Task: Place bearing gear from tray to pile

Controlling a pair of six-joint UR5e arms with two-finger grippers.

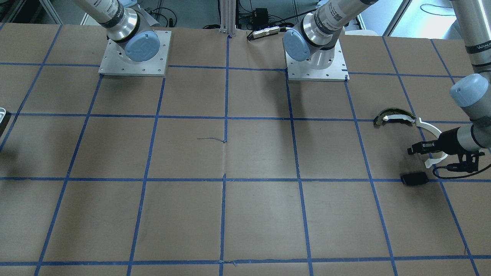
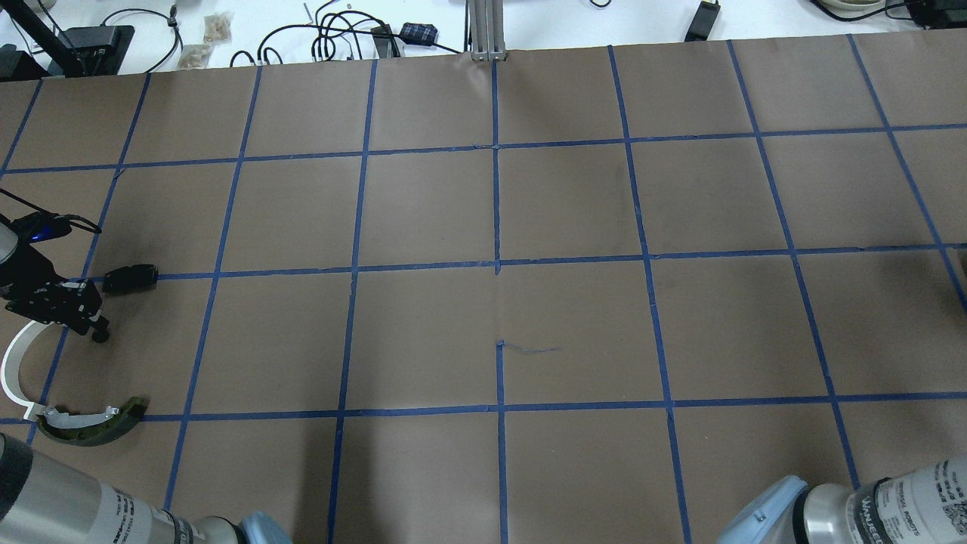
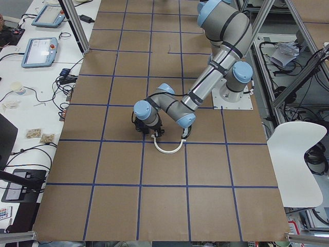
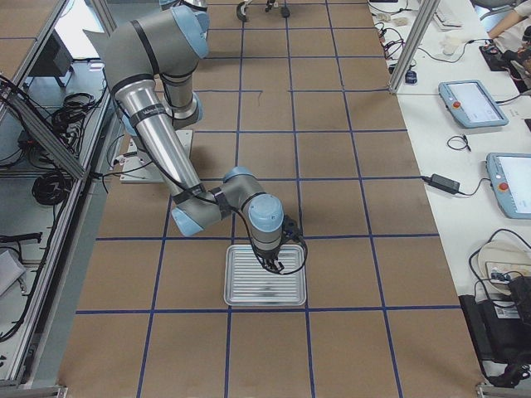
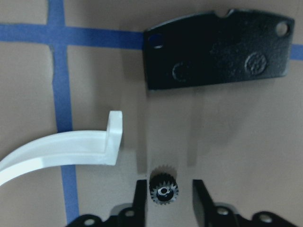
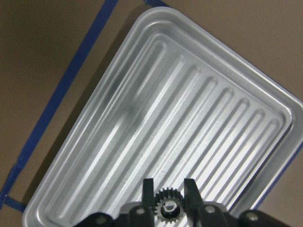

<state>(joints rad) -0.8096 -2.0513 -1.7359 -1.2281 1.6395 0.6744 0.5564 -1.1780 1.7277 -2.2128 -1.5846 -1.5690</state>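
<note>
In the left wrist view a small black bearing gear [image 5: 163, 190] lies on the paper between the fingers of my left gripper [image 5: 168, 183], which stands open wider than the gear. Around it is the pile: a white half-ring arc [image 5: 61, 151], a flat black plate [image 5: 218, 49] and a curved black-and-gold piece [image 1: 395, 117]. Over at the ribbed silver tray [image 6: 142, 118], my right gripper [image 6: 168, 182] is shut on a second bearing gear [image 6: 168, 208] well above the tray's floor. The tray [image 4: 265, 286] holds nothing else that I can see.
Brown paper with a blue tape grid covers the table. Both arm bases [image 1: 134, 53] stand on plates at the robot's side. Cables and teach pendants [image 4: 473, 104] lie on benches beyond the table edges. A white chair [image 3: 295, 154] stands behind the robot.
</note>
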